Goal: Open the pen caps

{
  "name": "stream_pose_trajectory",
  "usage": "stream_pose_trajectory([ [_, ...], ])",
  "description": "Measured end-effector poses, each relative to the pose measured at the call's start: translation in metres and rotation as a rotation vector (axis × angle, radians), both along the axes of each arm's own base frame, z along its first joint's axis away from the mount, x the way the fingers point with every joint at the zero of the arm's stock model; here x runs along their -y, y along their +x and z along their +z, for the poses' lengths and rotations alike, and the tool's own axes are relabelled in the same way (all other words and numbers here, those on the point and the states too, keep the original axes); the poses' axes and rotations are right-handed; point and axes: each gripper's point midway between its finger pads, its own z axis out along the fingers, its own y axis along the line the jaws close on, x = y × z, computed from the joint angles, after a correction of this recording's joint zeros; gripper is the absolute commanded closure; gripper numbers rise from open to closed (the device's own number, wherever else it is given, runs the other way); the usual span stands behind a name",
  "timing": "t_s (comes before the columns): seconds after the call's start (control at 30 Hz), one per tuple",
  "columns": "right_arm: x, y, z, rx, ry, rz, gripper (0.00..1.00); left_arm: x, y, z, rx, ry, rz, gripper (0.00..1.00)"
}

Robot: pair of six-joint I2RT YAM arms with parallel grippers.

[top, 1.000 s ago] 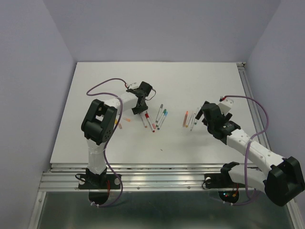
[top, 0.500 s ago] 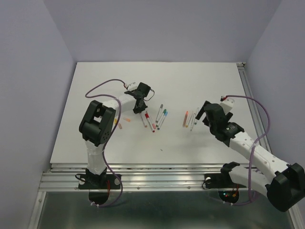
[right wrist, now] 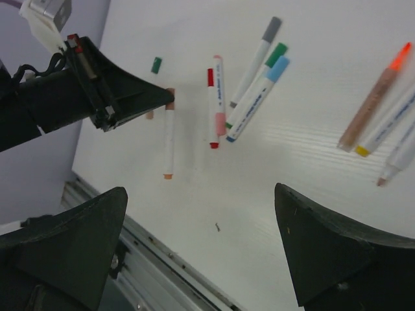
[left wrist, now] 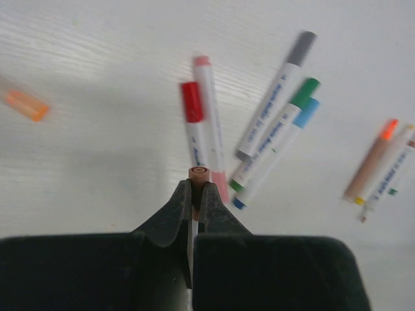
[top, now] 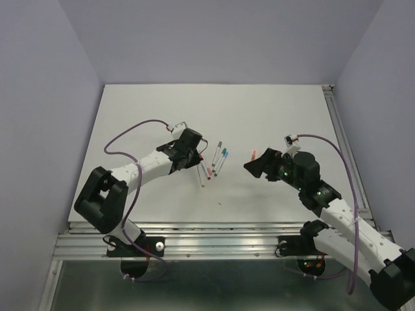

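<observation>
Uncapping underway: centre frame, your left fingers point(left wrist: 214, 208) pinch a pen point(right wrist: 168, 139) by its brown cap point(left wrist: 198, 173); right fingers point(right wrist: 324, 249) hang spread, empty. Next, they likely grip its free end and pull.

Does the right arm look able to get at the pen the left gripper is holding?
Probably yes. The right gripper is open, and nothing stands between it and the pen held by the left gripper; the loose pens lie flat below.
</observation>
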Motion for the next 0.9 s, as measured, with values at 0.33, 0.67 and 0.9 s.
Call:
stream_pose_trajectory([
  [0.33,-0.044,-0.021,-0.006,-0.06,0.119,0.269,0.0,0.113,-0.063,0.049,0.094,-0.234,-0.188,1.0],
  [0.67,-0.028,-0.017,-0.046,-0.161,-0.021,0.19,0.0,0.138,-0.057,0.057,0.097,-0.25,-0.146,1.0],
  [0.9,0.011,-0.01,-0.067,-0.215,-0.178,-0.005,0.0,0.133,-0.055,0.055,0.104,-0.225,-0.135,1.0],
])
